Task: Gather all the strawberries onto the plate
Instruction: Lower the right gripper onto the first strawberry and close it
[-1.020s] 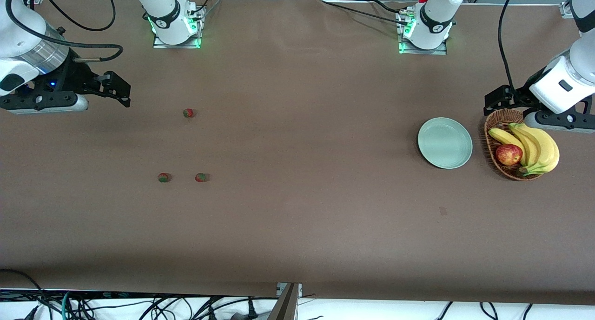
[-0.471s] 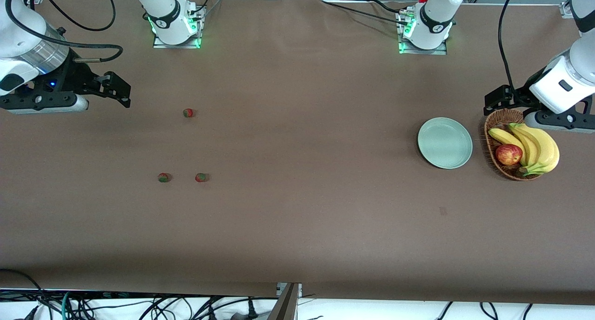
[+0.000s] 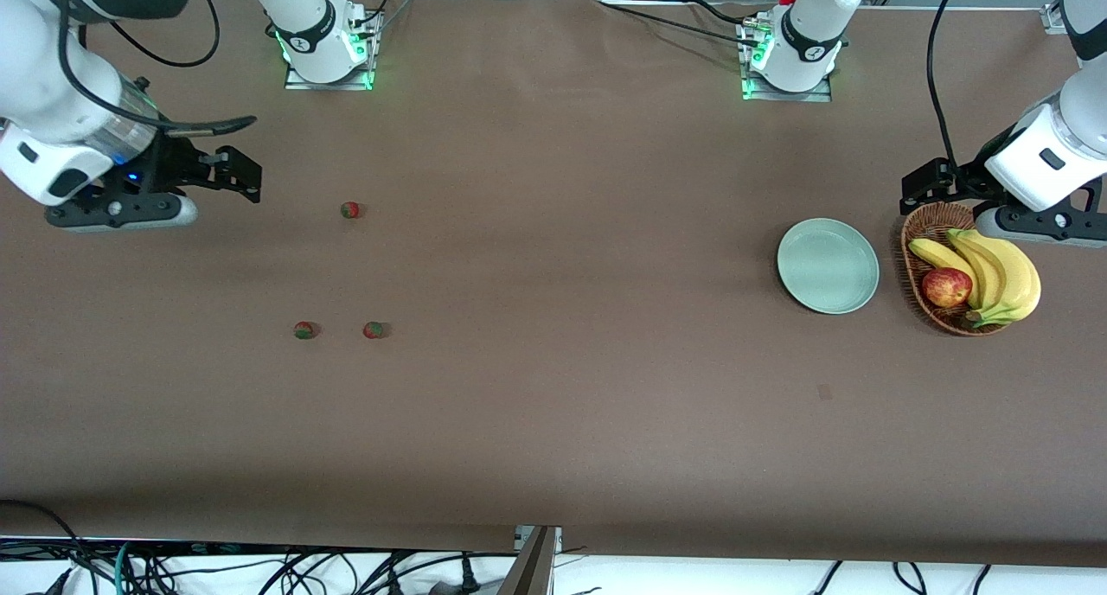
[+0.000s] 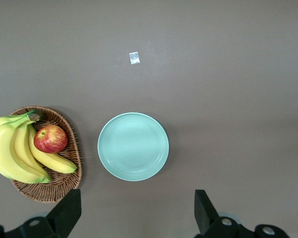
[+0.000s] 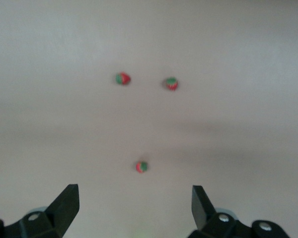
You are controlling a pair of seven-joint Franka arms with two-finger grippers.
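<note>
Three small red strawberries with green tops lie on the brown table toward the right arm's end. One strawberry (image 3: 349, 209) (image 5: 142, 166) lies farther from the front camera. The other two (image 3: 303, 329) (image 3: 374, 329) lie side by side nearer to it, and the right wrist view shows them too (image 5: 122, 78) (image 5: 171, 83). The pale mint plate (image 3: 828, 265) (image 4: 133, 146) sits bare toward the left arm's end. My right gripper (image 3: 246, 180) (image 5: 134, 213) hangs open and holds nothing, over the table beside the farther strawberry. My left gripper (image 3: 917, 188) (image 4: 136, 218) waits open over the table by the plate and basket.
A brown wicker basket (image 3: 925, 223) (image 4: 54, 186) with bananas (image 3: 995, 271) (image 4: 12, 153) and a red apple (image 3: 946, 287) (image 4: 50, 138) stands beside the plate at the left arm's end. A small pale tag (image 3: 823, 393) (image 4: 134, 57) lies on the cloth nearer the front camera than the plate.
My right arm has swung a little toward the strawberries, carrying its open gripper closer to the farther one. The left arm and all objects have stayed put.
</note>
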